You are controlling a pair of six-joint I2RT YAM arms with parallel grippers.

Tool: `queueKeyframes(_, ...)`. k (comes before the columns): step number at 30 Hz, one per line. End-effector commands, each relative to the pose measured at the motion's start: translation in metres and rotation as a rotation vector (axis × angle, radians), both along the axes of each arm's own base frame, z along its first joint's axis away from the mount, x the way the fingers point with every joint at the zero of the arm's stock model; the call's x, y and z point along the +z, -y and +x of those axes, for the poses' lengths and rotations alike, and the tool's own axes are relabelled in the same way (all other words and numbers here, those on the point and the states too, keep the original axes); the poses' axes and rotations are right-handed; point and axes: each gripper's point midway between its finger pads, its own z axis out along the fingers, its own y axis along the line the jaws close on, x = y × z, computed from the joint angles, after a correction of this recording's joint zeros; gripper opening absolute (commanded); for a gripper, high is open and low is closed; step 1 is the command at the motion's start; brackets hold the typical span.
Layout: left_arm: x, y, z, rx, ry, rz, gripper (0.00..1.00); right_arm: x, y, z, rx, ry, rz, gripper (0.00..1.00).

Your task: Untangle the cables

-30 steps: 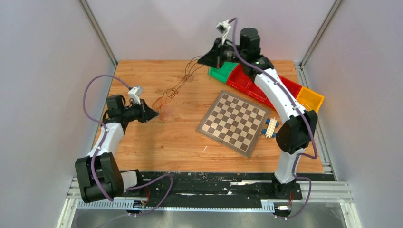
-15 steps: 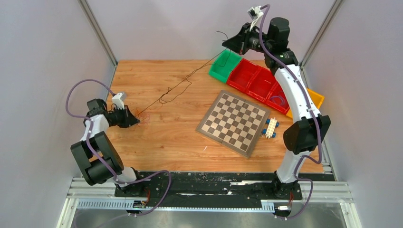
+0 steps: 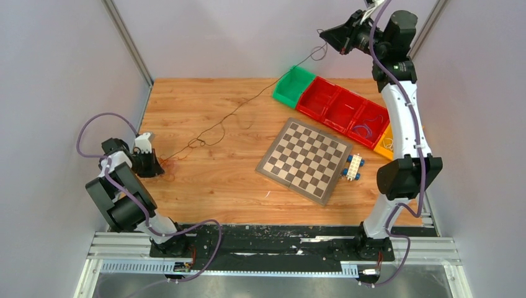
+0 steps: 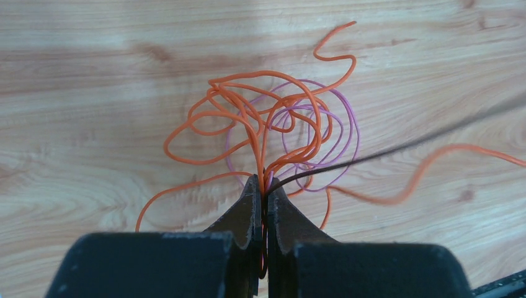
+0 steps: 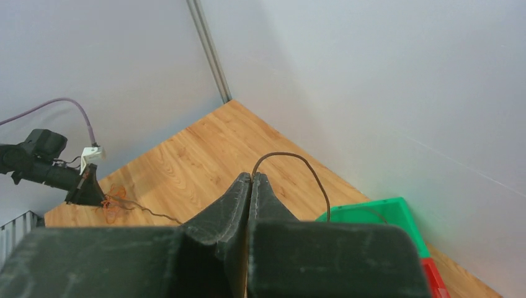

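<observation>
Chessboard (image 3: 305,160) is lying right of centre on the wooden table (image 3: 211,186), with a small white-and-blue block (image 3: 352,167) just beside its right edge. Green bin (image 3: 293,85), red bins (image 3: 340,108) and yellow bin (image 3: 386,148) are sitting in a row at far right.

Left wrist view is showing a thin purple loop (image 4: 344,124) among the orange wires (image 4: 236,112); the top view is not resolving it.

Cables (image 3: 167,163) are lying at the table's left edge, at the tips of the left gripper (image 3: 159,166), which is pinching several strands. A dark strand (image 3: 245,107) is running from there over the green bin's corner to the raised right gripper (image 3: 325,36), which is clamping it.
</observation>
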Motion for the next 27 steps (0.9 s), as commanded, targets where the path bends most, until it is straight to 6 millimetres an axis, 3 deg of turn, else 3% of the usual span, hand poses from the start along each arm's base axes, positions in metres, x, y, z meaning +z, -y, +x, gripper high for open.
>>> queueKeyframes(1,0.001,-0.02,0.001,-0.018,0.002,0.106,0.0,0.043,0.005,-0.016,-0.019,0.137,0.005,0.0)
queueKeyframes(7,-0.006,-0.032,-0.004,-0.009,-0.026,0.152,0.0,0.069,0.018,-0.017,-0.075,0.223,-0.001,0.0)
queueKeyframes(10,-0.012,-0.038,-0.007,-0.004,-0.044,0.162,0.0,0.094,0.035,-0.015,-0.138,0.279,0.019,0.0)
queueKeyframes(11,-0.014,-0.041,-0.009,0.001,-0.051,0.167,0.0,0.102,0.053,-0.012,-0.178,0.295,0.023,0.0)
queueKeyframes(14,-0.018,-0.049,-0.011,0.013,-0.063,0.177,0.0,0.12,0.079,-0.011,-0.246,0.334,0.035,0.0)
queueKeyframes(21,-0.021,-0.053,-0.014,0.01,-0.07,0.187,0.0,0.132,0.11,-0.014,-0.321,0.366,0.046,0.0)
queueKeyframes(27,-0.019,-0.057,-0.014,0.007,-0.06,0.213,0.0,0.141,0.12,-0.019,-0.345,0.395,0.048,0.0)
